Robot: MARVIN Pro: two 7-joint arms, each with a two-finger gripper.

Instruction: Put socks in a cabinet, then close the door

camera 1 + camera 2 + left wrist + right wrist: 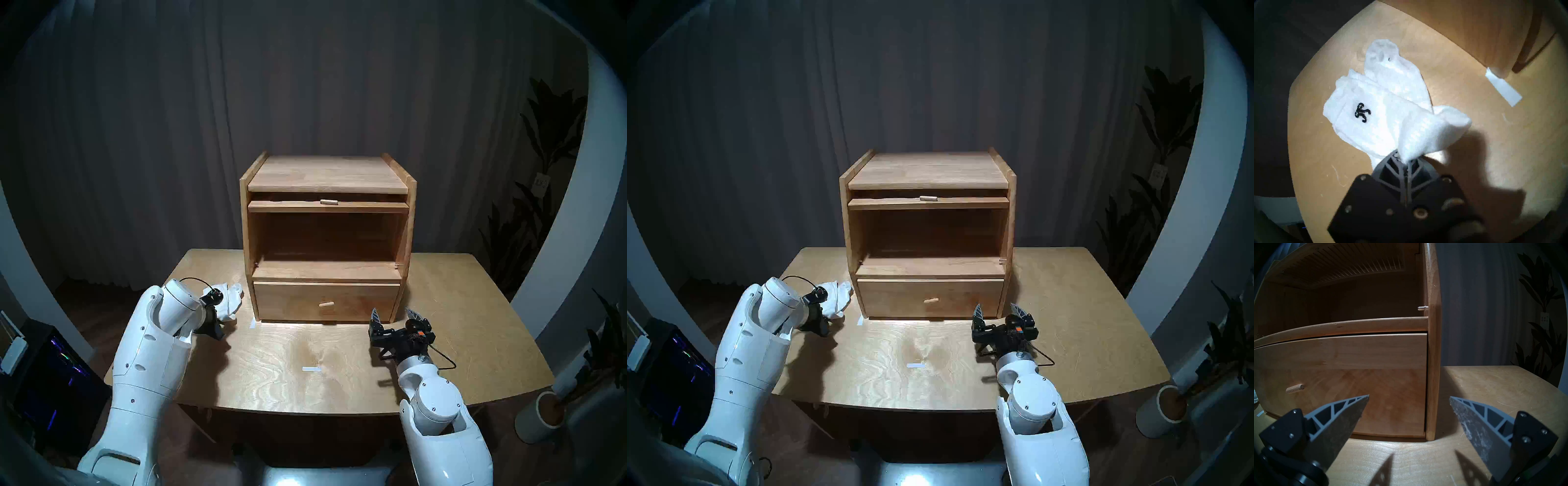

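1. The table [458, 305] is smooth, pale wood with wavy grain.
2. The cabinet [327, 176] is a boxy wooden thing. Its big top space is open and empty, with the door [327, 206] slid up flat under the roof. The drawer [325, 302] below is shut.
3. The socks [1383, 108] are soft, white and bumpy, with a little black mark. They lie crumpled on the table, left of the cabinet.
4. The left gripper [1407, 161] has its fingers pinched tight on one end of the socks. This looks like the grabbing step. Next comes lifting them into the open space.
5. The right gripper [1409, 410] waits near the drawer, fingers wide apart, holding nothing.
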